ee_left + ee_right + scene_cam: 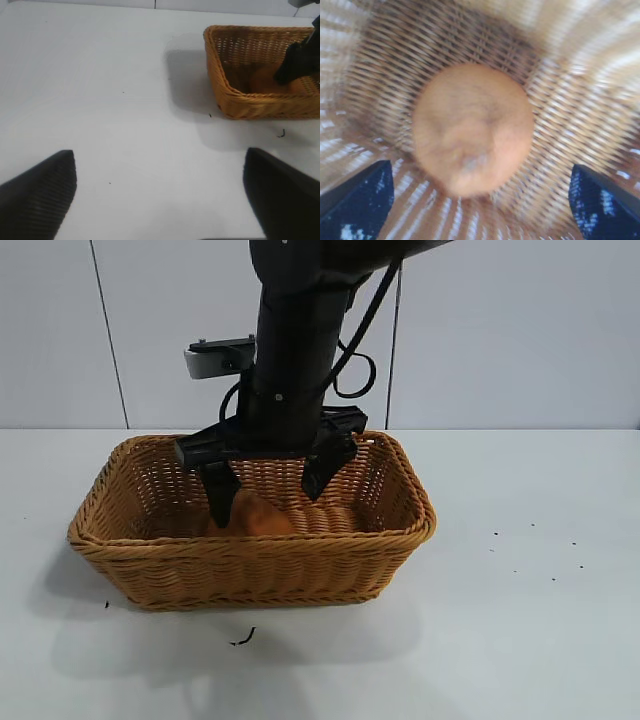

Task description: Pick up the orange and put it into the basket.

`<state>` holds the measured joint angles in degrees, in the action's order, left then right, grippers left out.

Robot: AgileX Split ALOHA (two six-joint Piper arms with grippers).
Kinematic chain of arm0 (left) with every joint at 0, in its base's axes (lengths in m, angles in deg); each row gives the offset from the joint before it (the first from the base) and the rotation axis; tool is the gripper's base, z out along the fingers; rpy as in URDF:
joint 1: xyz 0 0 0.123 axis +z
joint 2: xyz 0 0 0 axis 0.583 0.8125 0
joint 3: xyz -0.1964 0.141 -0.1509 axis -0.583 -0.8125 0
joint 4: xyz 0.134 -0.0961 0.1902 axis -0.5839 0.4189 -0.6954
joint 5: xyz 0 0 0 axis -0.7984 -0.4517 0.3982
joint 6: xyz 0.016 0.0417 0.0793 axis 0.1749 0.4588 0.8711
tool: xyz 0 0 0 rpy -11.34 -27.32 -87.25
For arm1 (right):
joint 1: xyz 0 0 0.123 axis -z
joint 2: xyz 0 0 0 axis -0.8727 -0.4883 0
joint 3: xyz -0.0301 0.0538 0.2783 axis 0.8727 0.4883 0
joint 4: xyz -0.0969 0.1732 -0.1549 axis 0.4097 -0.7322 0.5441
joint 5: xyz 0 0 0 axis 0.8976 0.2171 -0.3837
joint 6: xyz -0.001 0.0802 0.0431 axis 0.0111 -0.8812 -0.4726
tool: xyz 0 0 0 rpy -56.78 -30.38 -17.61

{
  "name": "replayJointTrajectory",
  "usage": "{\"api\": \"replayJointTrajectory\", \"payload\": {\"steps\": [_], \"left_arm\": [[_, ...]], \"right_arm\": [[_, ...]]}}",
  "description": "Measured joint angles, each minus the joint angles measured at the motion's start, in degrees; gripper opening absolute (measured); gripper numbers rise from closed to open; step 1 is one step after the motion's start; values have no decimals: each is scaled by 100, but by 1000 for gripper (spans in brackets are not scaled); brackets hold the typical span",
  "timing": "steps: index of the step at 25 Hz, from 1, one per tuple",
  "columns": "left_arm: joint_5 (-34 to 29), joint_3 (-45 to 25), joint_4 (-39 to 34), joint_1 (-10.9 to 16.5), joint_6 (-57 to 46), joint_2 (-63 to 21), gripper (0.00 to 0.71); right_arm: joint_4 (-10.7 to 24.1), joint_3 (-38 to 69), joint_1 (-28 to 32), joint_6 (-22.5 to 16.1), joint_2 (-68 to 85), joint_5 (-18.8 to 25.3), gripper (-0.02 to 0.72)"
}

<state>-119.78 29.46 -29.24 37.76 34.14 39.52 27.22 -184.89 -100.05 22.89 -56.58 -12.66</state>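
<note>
My right gripper [268, 492] hangs spread inside the basket [250, 565], the released orange [472, 127] just below it; left gripper [160, 192] spread over bare bench [100, 90]. No writing is readable.

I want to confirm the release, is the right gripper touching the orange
Apart. The right wrist view shows the right gripper with fingertips spread wide, clear of the orange in the basket.

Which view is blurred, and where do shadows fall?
Right wrist view: the orange and the basket weave are smeared and soft. Exterior view: sharp, with a soft shadow on the table in front of the basket. Left wrist view: fairly clear, shadow beside the basket.
</note>
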Motion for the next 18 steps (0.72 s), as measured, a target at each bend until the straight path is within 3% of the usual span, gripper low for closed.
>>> {"api": "replayJointTrajectory", "payload": {"steps": [8, 13, 18], "left_arm": [[0, 0, 0, 0, 0, 0, 651], [0, 0, 0, 0, 4, 0, 651], [0, 0, 0, 0, 4, 0, 651]], "right_arm": [[200, -1780, 0, 0, 187, 1385, 689], [242, -2288, 194, -108, 240, 1493, 689], [250, -2294, 844, -127, 218, 1553, 692]]}}
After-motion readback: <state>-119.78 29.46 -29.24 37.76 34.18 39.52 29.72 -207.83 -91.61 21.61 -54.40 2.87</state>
